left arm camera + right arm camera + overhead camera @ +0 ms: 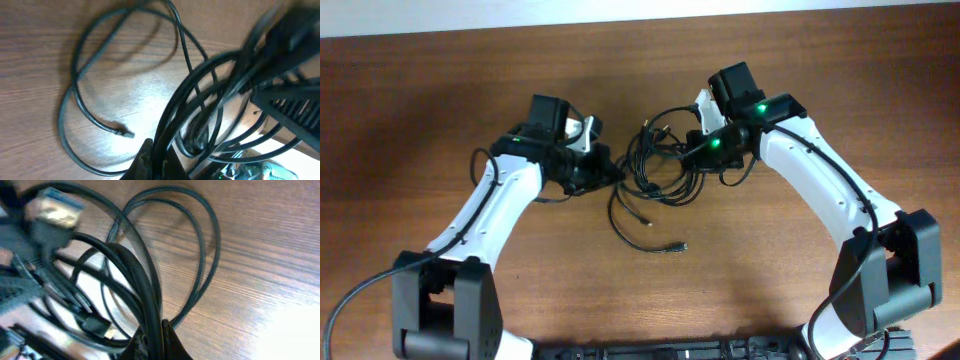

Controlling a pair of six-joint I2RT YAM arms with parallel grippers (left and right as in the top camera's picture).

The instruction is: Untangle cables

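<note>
The wooden table (440,80) fills nearly the whole overhead view. Its far edge runs along the top of the frame, where a pale strip (620,10) shows beyond it. Wide bare wood lies at the upper left, the upper right and across the lower middle of the frame, so the open room sits outside the two arms and below them. The cable tangle (655,175) of thin black loops lies just above the centre of the frame, between the two arms. The left gripper (610,172) meets its left edge and the right gripper (692,152) meets its upper right edge, leaving little space between them. One loose end (678,246) trails down out of the bundle and ends in a small plug on bare wood, below centre. In the left wrist view the fingers (147,160) are pinched on several black strands at the bottom of the frame, and a loop with a free plug (127,134) lies flat on the wood to the left. In the right wrist view the fingers (140,345) are likewise clamped on a thick bunch of strands, with a blurred blue-and-silver connector (52,207) at the upper left. The wood is brown, grained and glossy, with bright glare patches.
</note>
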